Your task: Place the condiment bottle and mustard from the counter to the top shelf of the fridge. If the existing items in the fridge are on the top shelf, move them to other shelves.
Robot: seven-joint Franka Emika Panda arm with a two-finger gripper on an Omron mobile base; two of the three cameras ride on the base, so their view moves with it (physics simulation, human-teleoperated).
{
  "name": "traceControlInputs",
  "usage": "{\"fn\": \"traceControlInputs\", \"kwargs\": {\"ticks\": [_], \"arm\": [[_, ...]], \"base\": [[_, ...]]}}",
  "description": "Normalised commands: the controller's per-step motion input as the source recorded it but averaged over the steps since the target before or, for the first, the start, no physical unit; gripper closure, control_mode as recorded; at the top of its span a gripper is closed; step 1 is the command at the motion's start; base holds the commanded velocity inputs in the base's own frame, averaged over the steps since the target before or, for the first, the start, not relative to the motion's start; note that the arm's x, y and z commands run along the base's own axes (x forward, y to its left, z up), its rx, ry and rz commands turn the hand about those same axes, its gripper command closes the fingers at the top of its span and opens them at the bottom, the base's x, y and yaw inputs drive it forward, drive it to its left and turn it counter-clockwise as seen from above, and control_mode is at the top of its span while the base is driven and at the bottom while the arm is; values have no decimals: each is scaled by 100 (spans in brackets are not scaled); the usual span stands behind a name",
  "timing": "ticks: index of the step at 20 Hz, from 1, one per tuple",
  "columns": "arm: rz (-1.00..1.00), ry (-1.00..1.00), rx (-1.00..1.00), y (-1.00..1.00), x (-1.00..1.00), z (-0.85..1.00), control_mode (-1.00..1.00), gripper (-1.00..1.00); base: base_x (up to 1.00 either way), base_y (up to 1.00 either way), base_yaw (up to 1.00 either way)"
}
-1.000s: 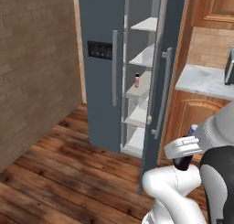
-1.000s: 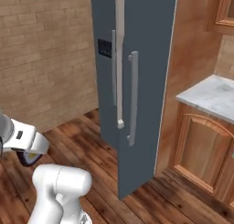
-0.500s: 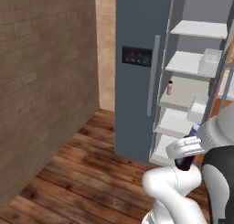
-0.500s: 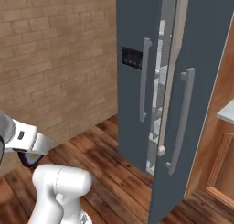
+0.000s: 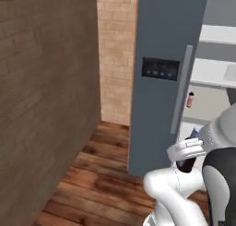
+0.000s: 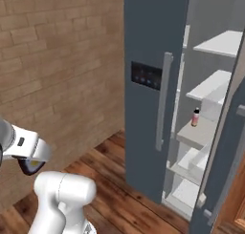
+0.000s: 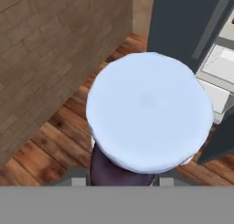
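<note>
My gripper (image 5: pixel 188 155) is shut on the condiment bottle (image 5: pixel 194 133), held upright in front of the robot's body. In the hand view its pale lilac cap (image 7: pixel 148 111) looms large, with the dark maroon body (image 7: pixel 116 170) below it between the gripper's (image 7: pixel 121 178) jaws. The slate-blue fridge (image 5: pixel 168 45) stands ahead with its right door (image 6: pixel 225 156) swung open. White shelves show inside; the top shelf (image 5: pixel 219 33) looks bare. A pale clear glass (image 5: pixel 230 73) stands on the shelf below it. The mustard and the counter are out of view.
A small reddish bottle (image 6: pixel 195 117) stands on a middle shelf. The closed left door carries a dark touch panel (image 5: pixel 160 68) and a grey handle (image 5: pixel 181 89). A brick wall (image 5: pixel 46 105) runs close on the left, above wooden floor (image 5: pixel 106 174).
The whole picture has shifted: the base has moved, so the fridge sits closer and larger and the counter has left the views. The bottle stays in the gripper.
</note>
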Motion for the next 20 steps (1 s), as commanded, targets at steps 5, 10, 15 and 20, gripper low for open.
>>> {"fn": "traceControlInputs", "kwargs": {"ticks": [5, 10, 15, 20], "arm": [[0, 0, 0, 0, 0, 0, 100, 100], [0, 0, 0, 0, 0, 0, 100, 100], [0, 0, 0, 0, 0, 0, 100, 100], [0, 0, 0, 0, 0, 0, 100, 100]], "base": [[82, -8, -48], [71, -8, -49], [66, 0, -37], [57, -7, -24]]}}
